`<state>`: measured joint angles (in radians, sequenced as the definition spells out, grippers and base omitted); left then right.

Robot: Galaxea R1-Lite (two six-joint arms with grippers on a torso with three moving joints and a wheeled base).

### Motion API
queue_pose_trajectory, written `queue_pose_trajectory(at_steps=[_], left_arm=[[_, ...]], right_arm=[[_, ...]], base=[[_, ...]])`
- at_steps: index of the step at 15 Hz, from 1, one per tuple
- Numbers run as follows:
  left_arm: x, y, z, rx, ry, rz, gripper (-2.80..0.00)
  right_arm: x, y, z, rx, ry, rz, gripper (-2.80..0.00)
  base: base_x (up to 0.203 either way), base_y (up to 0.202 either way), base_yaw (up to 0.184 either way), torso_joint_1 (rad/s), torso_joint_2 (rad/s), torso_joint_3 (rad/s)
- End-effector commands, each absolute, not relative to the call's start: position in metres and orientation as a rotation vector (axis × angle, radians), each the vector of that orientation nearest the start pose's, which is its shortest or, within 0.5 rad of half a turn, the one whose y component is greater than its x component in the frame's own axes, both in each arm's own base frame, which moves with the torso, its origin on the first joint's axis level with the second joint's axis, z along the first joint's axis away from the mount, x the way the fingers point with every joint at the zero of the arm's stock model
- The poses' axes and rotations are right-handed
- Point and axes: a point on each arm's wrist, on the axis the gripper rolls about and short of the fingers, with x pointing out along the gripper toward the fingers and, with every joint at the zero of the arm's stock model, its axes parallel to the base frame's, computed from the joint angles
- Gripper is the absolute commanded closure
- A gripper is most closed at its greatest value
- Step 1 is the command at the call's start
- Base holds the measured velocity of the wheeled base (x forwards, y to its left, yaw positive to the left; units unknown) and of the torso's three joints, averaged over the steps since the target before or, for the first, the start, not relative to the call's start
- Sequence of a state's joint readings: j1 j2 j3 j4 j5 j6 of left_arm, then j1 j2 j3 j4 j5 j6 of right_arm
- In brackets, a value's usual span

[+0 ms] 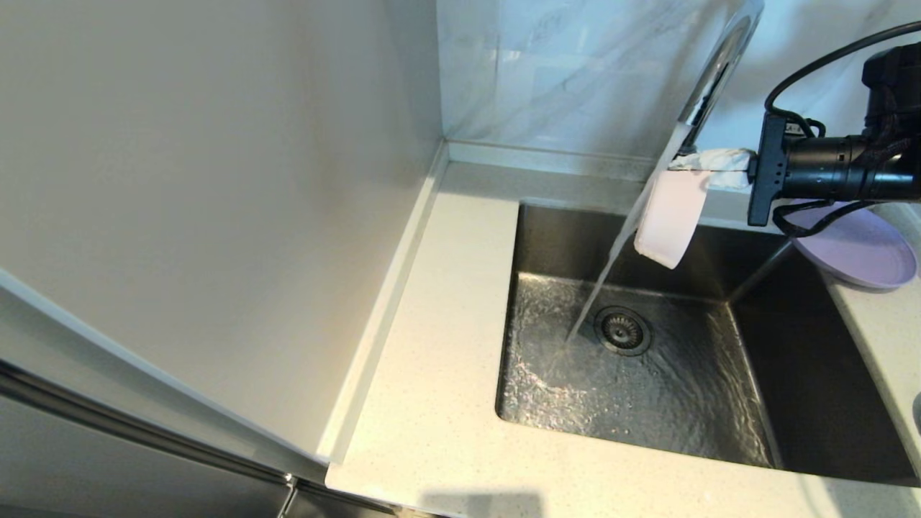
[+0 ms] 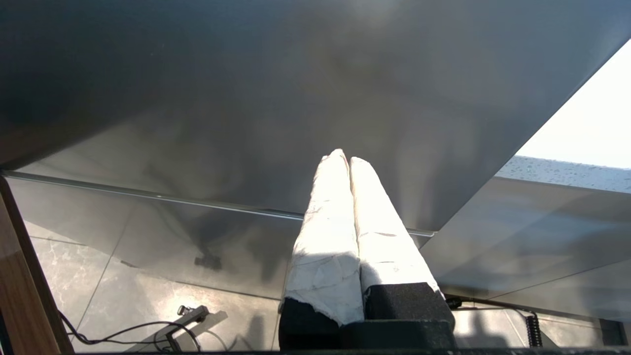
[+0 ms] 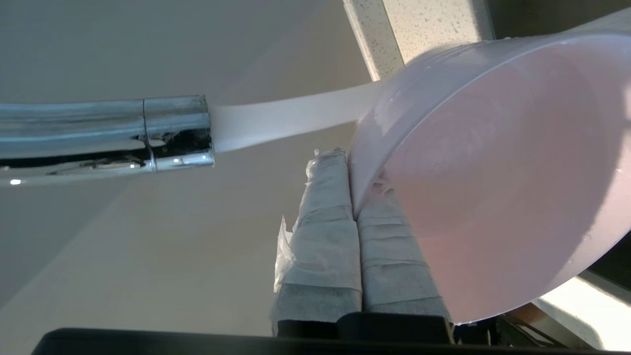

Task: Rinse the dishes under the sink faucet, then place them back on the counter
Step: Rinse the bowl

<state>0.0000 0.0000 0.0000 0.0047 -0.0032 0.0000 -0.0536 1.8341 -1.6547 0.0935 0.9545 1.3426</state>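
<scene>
I've got the right gripper (image 1: 709, 173) out over the sink basin (image 1: 791, 403), its wrapped fingers (image 3: 325, 231) pinching the rim of the small pale pink bowl (image 1: 673, 219). The bowl hangs tipped on its side just beside the faucet (image 1: 719, 57) spout, and the water stream (image 1: 601, 284) runs past its edge and down to the drain (image 1: 623, 330). The lavender plate (image 1: 863, 255) sits on the counter (image 1: 432, 360) at the basin's far right corner, partly behind my arm.

I judge the bowl light, stiff plastic, and wet now, so slippery. A rim pinch like this one is the sensible hold: thin wall between the pads, nothing else to grab. I'd expect it to swing or slide if I move sharply.

The head view gives me the layout: basin, stream, plate, where the bowl hangs. It doesn't show the grip itself well. The right wrist view does: the rim goes in between the two fingers, the stream strikes the bowl's outer edge by the rim, and the inside is glistening with droplets.

The left gripper (image 2: 347, 162) appears only in its own wrist view, parked low beside a grey cabinet panel (image 2: 246, 98), fingers pressed together on nothing.
</scene>
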Motion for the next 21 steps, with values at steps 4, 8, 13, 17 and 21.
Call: queue_pose_trajectory(at_steps=[4,8,13,17,21], left_arm=[[-0.023,0.0,0.075,0.0,0.005,-0.003,0.0],[-0.023,0.0,0.075,0.0,0.005,-0.005,0.0],[-0.023,0.0,0.075,0.0,0.005,-0.003,0.0],[-0.023,0.0,0.075,0.0,0.005,-0.003,0.0],[-0.023,0.0,0.075,0.0,0.005,-0.003,0.0]], right_arm=[[0.361,0.003,0.303,1.381,0.836,0.595,0.0],[0.364,-0.011,0.297,1.401,0.82,0.549,0.0],[0.368,-0.035,0.296,1.422,0.767,0.492,0.0],[0.373,-0.034,0.299,1.413,0.744,0.489,0.0],[0.38,-0.028,0.301,1.407,0.743,0.473,0.0]], base=[[0.0,0.0,0.0,0.0,0.0,0.0],[0.0,0.0,0.0,0.0,0.0,0.0],[0.0,0.0,0.0,0.0,0.0,0.0],[0.0,0.0,0.0,0.0,0.0,0.0],[0.0,0.0,0.0,0.0,0.0,0.0]])
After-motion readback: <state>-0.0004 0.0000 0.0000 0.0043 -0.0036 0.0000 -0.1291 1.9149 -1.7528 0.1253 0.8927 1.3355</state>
